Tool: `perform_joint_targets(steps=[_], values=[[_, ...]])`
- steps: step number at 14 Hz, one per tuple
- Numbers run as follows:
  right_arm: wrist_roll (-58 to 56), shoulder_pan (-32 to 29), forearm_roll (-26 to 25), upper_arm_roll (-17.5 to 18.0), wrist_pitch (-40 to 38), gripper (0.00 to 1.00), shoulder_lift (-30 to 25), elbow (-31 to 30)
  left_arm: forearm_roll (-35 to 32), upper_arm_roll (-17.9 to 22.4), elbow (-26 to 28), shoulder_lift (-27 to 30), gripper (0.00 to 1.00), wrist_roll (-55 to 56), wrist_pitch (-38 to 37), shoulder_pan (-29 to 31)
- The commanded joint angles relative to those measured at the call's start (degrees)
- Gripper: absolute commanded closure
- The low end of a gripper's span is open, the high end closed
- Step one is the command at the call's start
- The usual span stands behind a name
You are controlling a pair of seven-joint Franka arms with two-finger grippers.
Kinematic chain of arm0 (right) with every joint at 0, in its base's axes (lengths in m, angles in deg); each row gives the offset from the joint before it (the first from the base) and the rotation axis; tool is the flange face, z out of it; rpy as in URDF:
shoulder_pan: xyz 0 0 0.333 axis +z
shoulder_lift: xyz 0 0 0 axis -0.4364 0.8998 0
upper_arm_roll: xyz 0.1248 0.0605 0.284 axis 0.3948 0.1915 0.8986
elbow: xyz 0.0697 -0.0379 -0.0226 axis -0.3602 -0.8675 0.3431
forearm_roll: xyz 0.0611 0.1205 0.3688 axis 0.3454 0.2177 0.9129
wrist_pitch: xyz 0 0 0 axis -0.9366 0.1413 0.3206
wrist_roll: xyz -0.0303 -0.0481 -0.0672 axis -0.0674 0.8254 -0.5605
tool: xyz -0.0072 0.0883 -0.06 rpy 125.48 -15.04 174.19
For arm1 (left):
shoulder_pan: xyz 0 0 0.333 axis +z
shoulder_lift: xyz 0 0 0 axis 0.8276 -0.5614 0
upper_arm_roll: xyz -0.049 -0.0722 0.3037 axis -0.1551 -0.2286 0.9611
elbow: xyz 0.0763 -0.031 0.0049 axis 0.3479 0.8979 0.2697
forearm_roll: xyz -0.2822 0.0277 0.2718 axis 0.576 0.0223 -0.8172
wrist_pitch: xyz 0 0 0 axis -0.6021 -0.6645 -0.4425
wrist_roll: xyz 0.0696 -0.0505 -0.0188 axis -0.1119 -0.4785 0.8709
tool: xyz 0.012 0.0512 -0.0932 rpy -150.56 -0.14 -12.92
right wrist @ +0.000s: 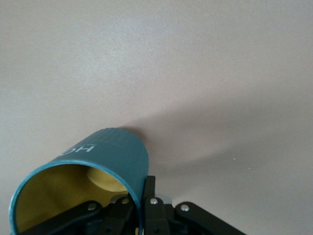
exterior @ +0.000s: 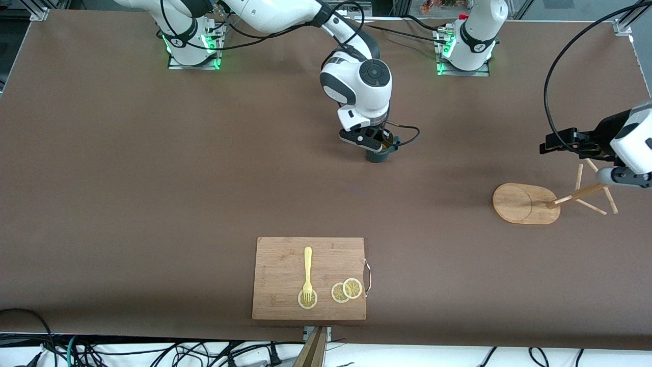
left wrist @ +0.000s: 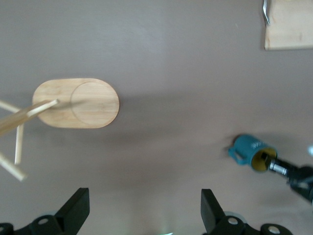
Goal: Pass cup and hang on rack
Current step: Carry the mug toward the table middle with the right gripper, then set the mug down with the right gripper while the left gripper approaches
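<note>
Your right gripper (exterior: 379, 146) is clamped on the rim of the small dark teal ribbed cup (exterior: 378, 154) with the yellowish inside, one finger inside the mouth and one outside. The cup sits at the middle of the brown table (exterior: 153, 178); from these views you cannot tell whether its bottom touches the surface or hangs just above it. In the left wrist view the cup's loop handle points toward the rack.

Your left gripper (left wrist: 142, 215) hangs with its fingers spread wide and nothing between them, over the table near the light wooden mug rack (exterior: 527, 203) at the left arm's end. The rack's oval base rests on the table, with thin pegs angling off its pole.

Nearer the front camera lies a rectangular wooden cutting board (exterior: 285, 265) with a metal handle, carrying a yellow plastic fork (exterior: 307, 272) and three lemon slices (exterior: 346, 290).
</note>
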Motion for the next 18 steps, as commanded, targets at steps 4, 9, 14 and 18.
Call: perform_joint_targets(steps=[4,9,14,18], values=[[1.86,0.84,-0.83,-0.77,1.17,1.0,2.12,2.18,3.9,-0.2,7.52,0.71,0.0,-36.61,3.69,3.44],[2.39,0.67,-0.75,-0.77,0.73,0.41,1.86,2.0,9.87,-0.12,20.6,4.48,0.0,-61.06,10.17,4.59],[1.95,-0.12,-0.22,-1.12,-0.93,0.2,-0.51,2.18,23.22,1.46,40.9,9.14,0.0,-82.78,22.04,5.21],[0.81,-4.24,-0.04,-0.77,-6.99,0.0,-4.99,2.18,34.38,1.47,53.83,10.99,0.0,-96.68,31.62,4.68]])
